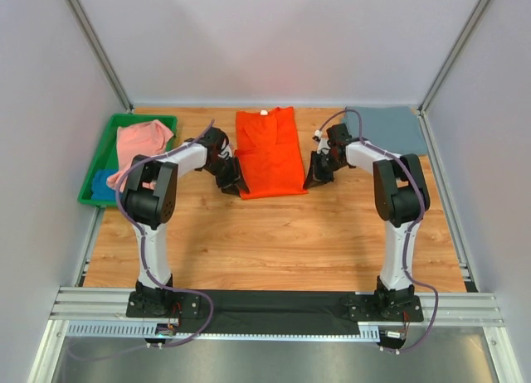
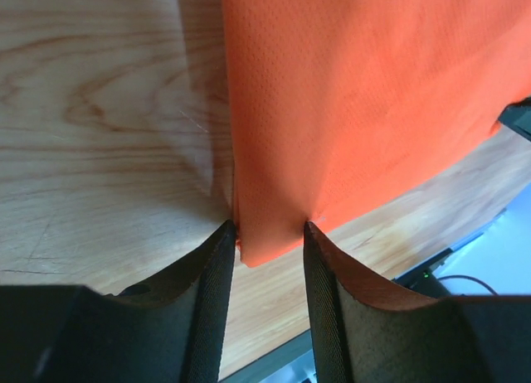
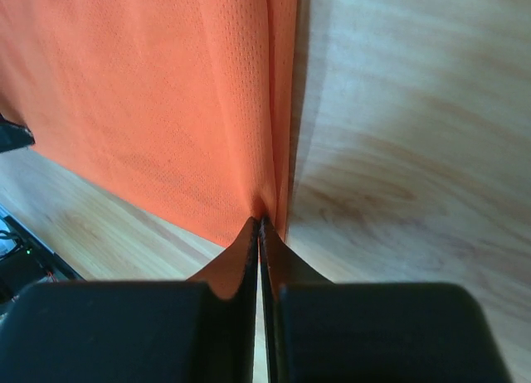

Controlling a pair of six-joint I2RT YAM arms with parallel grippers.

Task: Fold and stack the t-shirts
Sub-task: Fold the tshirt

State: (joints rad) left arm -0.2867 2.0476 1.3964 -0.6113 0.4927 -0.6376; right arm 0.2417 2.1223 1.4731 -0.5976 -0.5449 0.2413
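The orange t-shirt [image 1: 270,151] lies folded into a long strip on the wooden table, collar at the far end. My left gripper [image 1: 235,184] is at its near left corner. In the left wrist view that gripper [image 2: 270,225] stands open, with the orange t-shirt's [image 2: 365,93] corner lying between the two fingertips. My right gripper [image 1: 314,182] is at the near right corner. In the right wrist view this gripper [image 3: 260,221] is shut, pinching the puckered edge of the orange t-shirt [image 3: 149,93].
A slate grey-blue t-shirt [image 1: 390,128] lies flat at the far right. At the far left a green tray [image 1: 98,163] holds a crumpled salmon pink t-shirt [image 1: 143,143] and a blue t-shirt [image 1: 104,184]. White walls close in the table.
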